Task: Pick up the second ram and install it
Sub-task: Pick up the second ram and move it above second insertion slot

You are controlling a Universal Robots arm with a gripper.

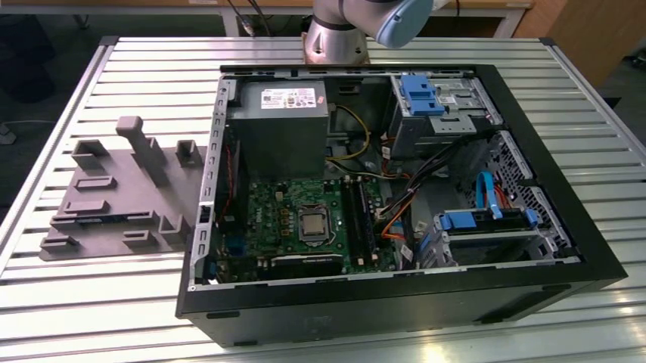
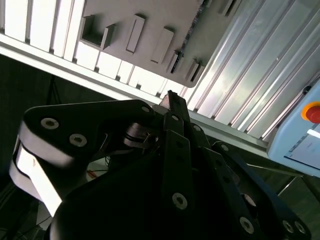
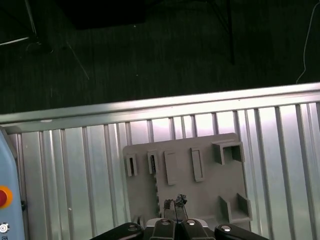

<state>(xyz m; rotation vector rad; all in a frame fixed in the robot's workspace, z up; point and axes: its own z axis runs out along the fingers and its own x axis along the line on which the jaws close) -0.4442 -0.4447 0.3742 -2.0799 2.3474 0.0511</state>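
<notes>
My gripper (image 3: 174, 202) hangs high above the grey fixture (image 3: 210, 185), its two fingertips close together with nothing visible between them. In the second wrist view the gripper (image 2: 171, 96) points at the table edge just beside the fixture (image 2: 150, 20). A thin dark strip, likely the second ram (image 3: 152, 163), stands on edge in a narrow slot of the fixture. In the exterior view the fixture (image 1: 121, 197) lies at the left of the open computer case, with a blue-green strip (image 1: 101, 220) in one slot. The long black memory sockets (image 1: 355, 215) run across the green motherboard.
The open case (image 1: 565, 227) takes up the middle and the exterior view's right of the ribbed metal table (image 1: 121, 302). Inside it are a grey power supply (image 1: 277, 125), blue drive brackets (image 1: 419, 91) and loose cables. The arm's base (image 1: 338, 34) stands behind the case. A pale box with a red button (image 2: 310, 112) sits near the table.
</notes>
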